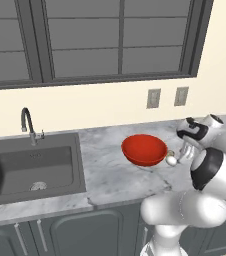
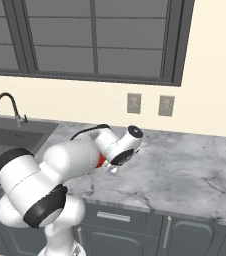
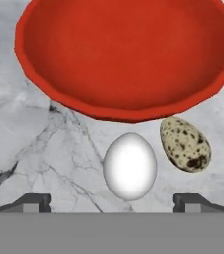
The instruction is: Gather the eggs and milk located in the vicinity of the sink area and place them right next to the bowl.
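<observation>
My fingers are spread wide, holding nothing. White egg lies on the counter btwn them, just beside the bowl, w/ a speckled egg next to it. Looks placed as asked. Sink is well apart; milk likely next.

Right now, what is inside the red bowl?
The bowl looks empty in the hand view, as far as its inside shows. A white egg and a speckled egg lie outside it on the counter.
</observation>
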